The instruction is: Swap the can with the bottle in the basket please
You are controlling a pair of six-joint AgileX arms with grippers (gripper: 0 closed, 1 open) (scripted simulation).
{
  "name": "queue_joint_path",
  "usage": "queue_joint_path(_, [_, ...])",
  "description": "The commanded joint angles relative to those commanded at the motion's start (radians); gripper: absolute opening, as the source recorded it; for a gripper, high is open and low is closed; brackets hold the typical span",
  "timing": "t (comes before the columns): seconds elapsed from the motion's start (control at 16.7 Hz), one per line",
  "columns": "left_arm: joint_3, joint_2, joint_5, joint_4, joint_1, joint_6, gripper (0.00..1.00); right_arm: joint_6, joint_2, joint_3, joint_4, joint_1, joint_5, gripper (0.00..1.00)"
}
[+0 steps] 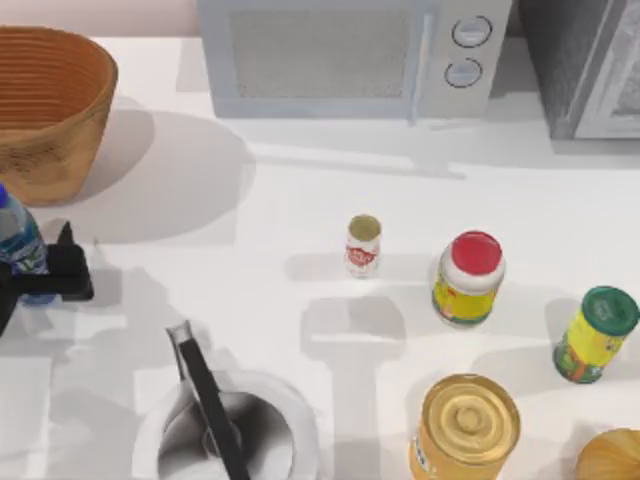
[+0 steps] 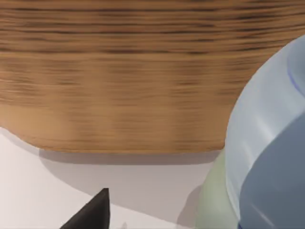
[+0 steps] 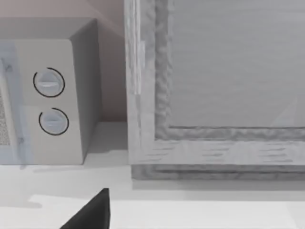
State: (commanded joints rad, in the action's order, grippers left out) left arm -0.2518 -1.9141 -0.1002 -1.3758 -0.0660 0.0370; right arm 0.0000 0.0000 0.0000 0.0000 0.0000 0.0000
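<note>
At the table's left edge, my left gripper [image 1: 45,272] is open at the bottle [image 1: 17,238], which is standing upright between the fingers with its blue cap at the frame edge. Its body is clear blue plastic with a blue, green and white label; in my left wrist view the bottle [image 2: 267,143] is sitting right beside the camera, and one dark fingertip [image 2: 93,212] is showing below it.

Just beyond my left gripper, the basket [image 1: 50,105] is standing on the table, orange-brown wicker with ribbed sides; its wall [image 2: 114,81] is rising directly ahead of the bottle.

Risk 1: the bottle is sitting low relative to that wall. I judge that, once it is gripped, moving forward without first lifting would be driving the bottle into the wicker, shoving the basket or twisting the bottle in the grip.

Risk 2: smooth plastic may be slipping if the clamp loosens during a lift.

Well to the right of my left gripper, the can [image 1: 363,245] is standing upright on the open table, white with a red label and a dull gold top. It is small and light, so I judge it would tip easily under a glancing contact.

I cannot tell how the fingers of my right gripper [image 3: 90,212] are set; that arm is parked facing the microwave [image 3: 47,95].
</note>
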Motion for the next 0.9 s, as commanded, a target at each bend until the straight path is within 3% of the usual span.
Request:
queue_joint_path(0.3, [-0.027,-0.029,0.003,-0.003,0.004,-0.001,1.0,0.0,0.0,0.0,0.0,0.0,0.0,1.0])
queue_joint_path(0.9, [-0.027,-0.029,0.003,-0.003,0.004,-0.001,0.25,0.0,0.0,0.0,0.0,0.0,0.0,1.0])
